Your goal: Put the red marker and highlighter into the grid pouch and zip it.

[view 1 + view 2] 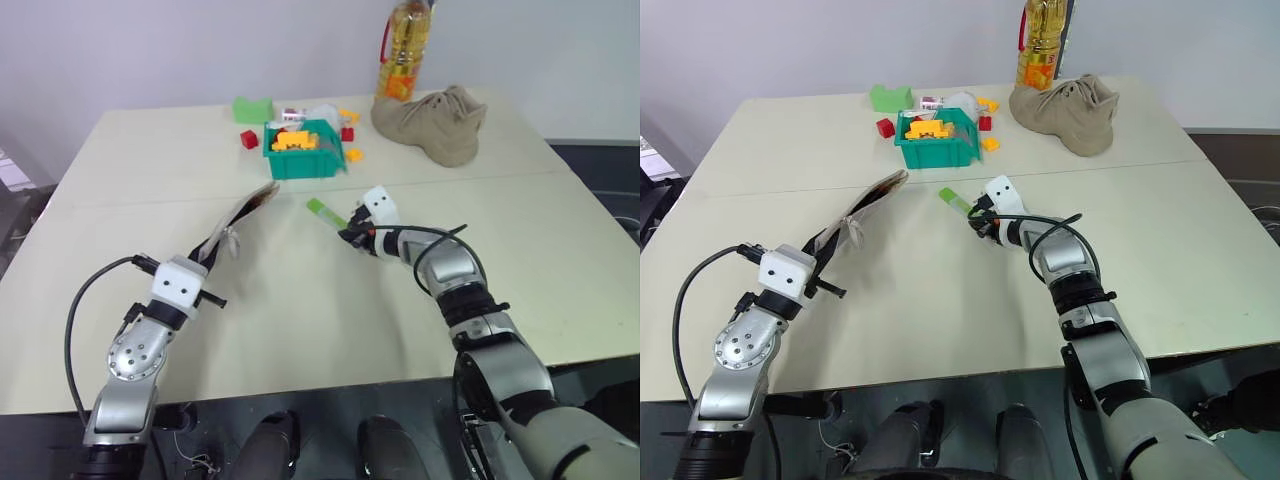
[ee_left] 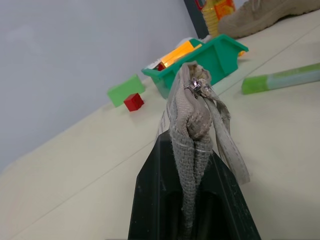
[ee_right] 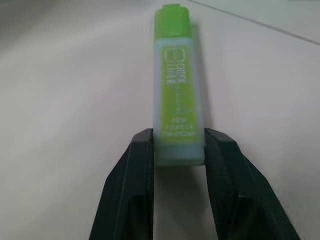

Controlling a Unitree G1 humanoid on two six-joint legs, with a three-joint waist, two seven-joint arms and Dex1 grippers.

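The right claw (image 3: 179,150) pinches only the near end of the highlighter (image 3: 176,85), which lies mid-surface, so it may pivot or slip on lifting. The left claw (image 2: 192,165) is clamped on the grid pouch (image 1: 235,222), whose sagging mouth could block insertion.

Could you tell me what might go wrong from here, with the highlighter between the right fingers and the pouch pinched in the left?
The right gripper brackets only the highlighter's end, so it may pivot or slip when lifted. The left gripper pinches the grid pouch shut at one end, so its mouth may not open enough.
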